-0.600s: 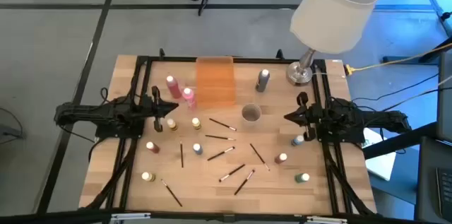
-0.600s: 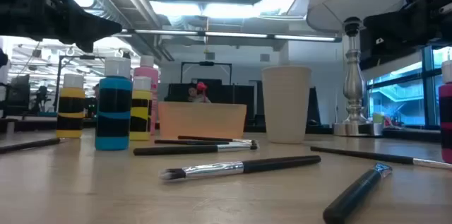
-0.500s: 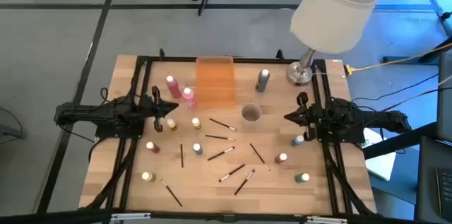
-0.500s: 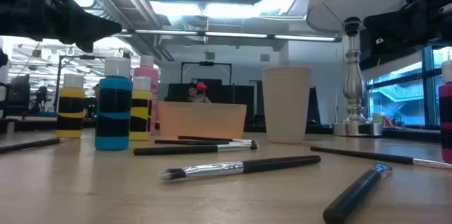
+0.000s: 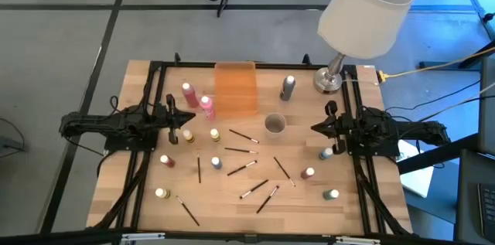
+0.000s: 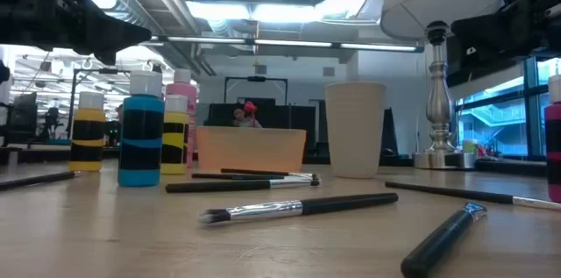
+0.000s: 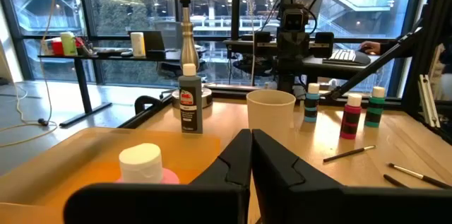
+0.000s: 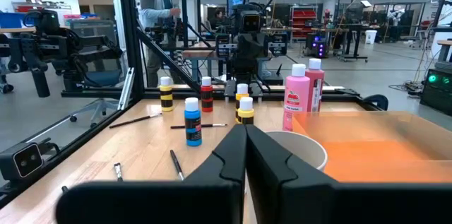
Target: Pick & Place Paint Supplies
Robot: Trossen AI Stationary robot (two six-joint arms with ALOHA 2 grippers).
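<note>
High view: paintbrushes (image 5: 241,166) are lying flat, scattered across the near middle of the wooden table (image 5: 139,199), long axes pointing in mixed directions.
Bottles: paint bottles (image 5: 206,104) are standing upright around the orange tray (image 5: 234,86) and grey cup (image 5: 274,124).
Left gripper (image 5: 175,118): hovering at the left edge, fingers pressed together, empty.
Right gripper (image 5: 323,127): hovering at the right edge, likewise clenched, empty.
Room: lamp (image 5: 363,9) is standing at the far right corner.

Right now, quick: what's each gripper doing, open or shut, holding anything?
Left gripper: shut, empty, at the table's left edge.
Right gripper: shut, empty, at the table's right edge.
</note>
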